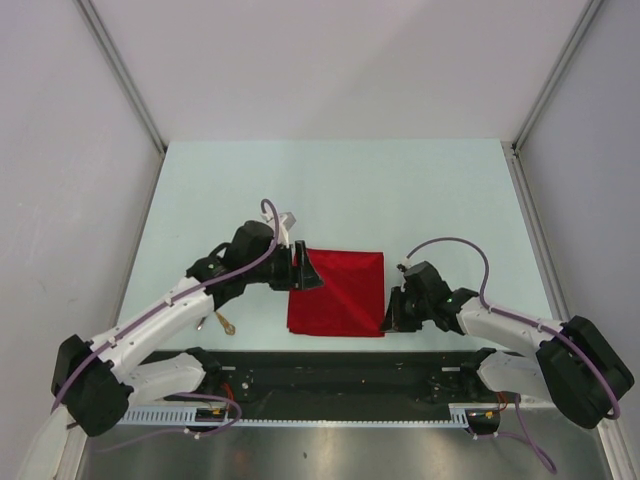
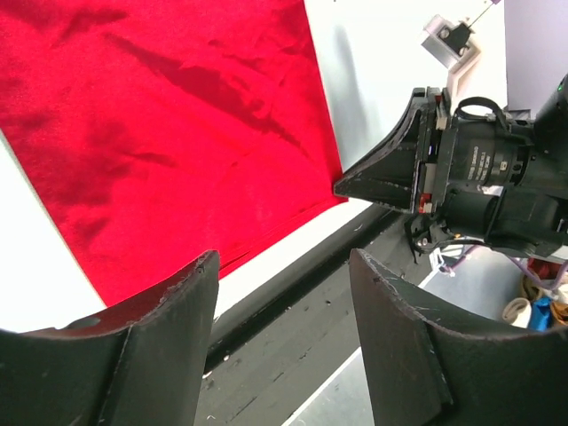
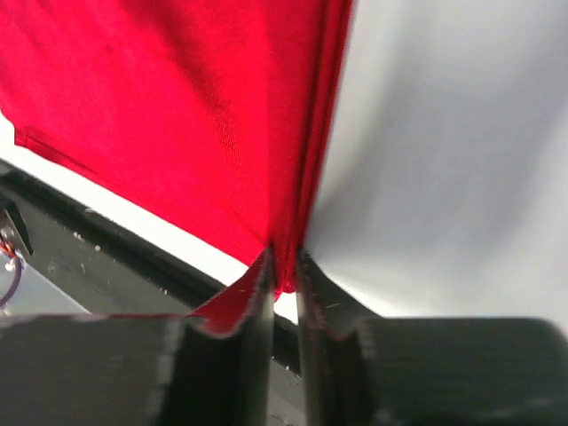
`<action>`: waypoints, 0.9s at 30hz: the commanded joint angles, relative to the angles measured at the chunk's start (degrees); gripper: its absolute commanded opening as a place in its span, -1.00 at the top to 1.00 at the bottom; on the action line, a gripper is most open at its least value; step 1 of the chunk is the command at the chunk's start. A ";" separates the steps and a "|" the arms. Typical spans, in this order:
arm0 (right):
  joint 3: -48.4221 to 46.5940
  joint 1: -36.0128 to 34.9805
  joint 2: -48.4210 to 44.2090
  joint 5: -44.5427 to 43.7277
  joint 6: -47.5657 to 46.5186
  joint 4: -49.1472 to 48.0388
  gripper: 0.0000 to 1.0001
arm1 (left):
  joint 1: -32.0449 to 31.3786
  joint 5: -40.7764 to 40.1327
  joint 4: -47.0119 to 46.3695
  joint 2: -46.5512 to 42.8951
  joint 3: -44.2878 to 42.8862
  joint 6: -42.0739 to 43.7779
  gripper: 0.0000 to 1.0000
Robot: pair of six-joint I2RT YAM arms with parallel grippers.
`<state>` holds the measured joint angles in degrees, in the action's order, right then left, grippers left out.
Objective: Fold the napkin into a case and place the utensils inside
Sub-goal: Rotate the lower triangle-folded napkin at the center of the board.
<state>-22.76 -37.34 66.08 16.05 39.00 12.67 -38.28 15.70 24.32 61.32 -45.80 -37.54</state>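
pale table (image 1: 420, 190), walled bay. napkin (image 1: 338, 290) flat at centre, between arms. right gripper (image 1: 388, 320) clamped on its near right corner; fold probably goes leftward. left gripper (image 1: 303, 272) at left edge, fingers apart, empty.

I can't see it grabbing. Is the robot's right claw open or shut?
Shut: the right gripper has its two black fingers pinching a corner of the bright red cloth napkin between them.

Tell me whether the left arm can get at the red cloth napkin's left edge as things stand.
Probably yes: the open left pincer sits right at the bright red cloth napkin's left edge, nothing lying between them.
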 commanded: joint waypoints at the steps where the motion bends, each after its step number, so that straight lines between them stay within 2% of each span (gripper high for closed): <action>1: 1.76 2.18 0.53 -6.47 1.42 3.68 0.76 | 3.64 5.64 -5.23 -0.24 2.12 -1.39 -0.31; 4: 2.02 5.08 0.89 -6.04 1.34 3.68 0.88 | 6.55 8.46 -7.52 1.60 2.82 -3.06 -0.31; 7: 1.32 7.19 0.80 -6.38 0.29 4.55 0.94 | 8.04 7.59 -8.49 2.92 3.17 -3.59 -0.31; 11: 0.44 7.98 0.71 -8.05 -0.33 5.27 0.95 | 10.24 6.27 -8.93 5.21 3.18 -5.61 -0.32; 17: -1.40 11.06 4.40 -12.53 -0.42 6.05 0.95 | 14.81 3.98 -11.74 13.64 0.02 -5.88 -0.29; 19: -1.76 13.07 5.71 -11.66 -1.47 4.39 0.94 | 16.04 10.28 -14.19 18.82 -0.96 -5.96 -0.25; 20: -1.93 13.61 6.16 -11.05 -1.56 3.86 0.94 | 17.09 13.79 -19.34 20.84 -0.70 -6.58 -0.21; 21: -2.46 14.13 6.42 -10.87 -1.56 3.86 0.94 | 17.54 16.61 -22.09 22.34 -0.26 -8.41 -0.09; 22: -2.81 14.31 6.95 -10.87 -1.82 3.86 0.94 | 17.63 18.12 -23.51 24.35 -0.08 -8.51 -0.06; 27: -4.92 17.56 8.97 -11.84 -4.72 5.26 0.93 | 17.63 8.74 -13.96 27.44 -5.26 -1.59 -0.07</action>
<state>-27.22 -22.59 72.03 12.40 38.96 13.45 -20.88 27.14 8.51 87.96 -45.54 -43.29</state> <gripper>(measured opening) 0.032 0.535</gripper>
